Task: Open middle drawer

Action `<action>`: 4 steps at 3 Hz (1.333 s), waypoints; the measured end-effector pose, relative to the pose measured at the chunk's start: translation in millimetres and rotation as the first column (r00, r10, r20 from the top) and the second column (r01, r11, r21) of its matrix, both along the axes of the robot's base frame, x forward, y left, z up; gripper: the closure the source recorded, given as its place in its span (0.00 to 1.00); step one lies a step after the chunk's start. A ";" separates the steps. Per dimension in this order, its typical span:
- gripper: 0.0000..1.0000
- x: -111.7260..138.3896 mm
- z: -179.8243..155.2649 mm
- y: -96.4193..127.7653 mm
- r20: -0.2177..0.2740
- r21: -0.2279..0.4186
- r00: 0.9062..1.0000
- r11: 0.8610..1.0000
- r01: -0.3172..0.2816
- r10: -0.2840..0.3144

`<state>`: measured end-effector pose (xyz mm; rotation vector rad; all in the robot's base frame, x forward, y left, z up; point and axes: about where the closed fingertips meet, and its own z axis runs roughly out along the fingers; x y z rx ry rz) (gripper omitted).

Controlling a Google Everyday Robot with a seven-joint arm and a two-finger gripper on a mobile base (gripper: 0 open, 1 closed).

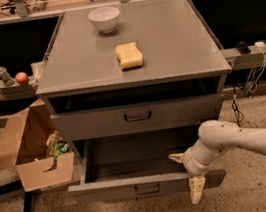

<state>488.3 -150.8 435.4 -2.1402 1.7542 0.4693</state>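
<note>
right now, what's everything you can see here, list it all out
cabinet: one, grey, centre of view
bowl: one, white, back of the cabinet top
sponge: one, yellow, middle of the cabinet top
upper drawer: one, grey with a dark loop handle, just under the top
middle drawer: one, grey, pulled out below the upper drawer
cardboard box: one, brown, open, on the floor left of the cabinet, small items inside
apple: one, red, on the ledge left of the cabinet
arm: one, white, reaching in from the right
claw: one, pale, at the right end of the middle drawer's front, fingers spread open
</note>
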 end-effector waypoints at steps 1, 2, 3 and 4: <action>0.03 -23.2 -6.7 -7.3 -0.031 0.004 0.999 1.000 -0.016 0.016; 0.26 -35.8 -11.7 -13.4 -0.052 0.006 0.999 1.000 -0.013 0.013; 0.57 -49.7 -12.7 -24.0 -0.061 0.011 0.998 1.000 0.007 -0.006; 0.80 -47.8 -12.5 -24.6 -0.061 0.012 0.998 1.000 0.009 -0.008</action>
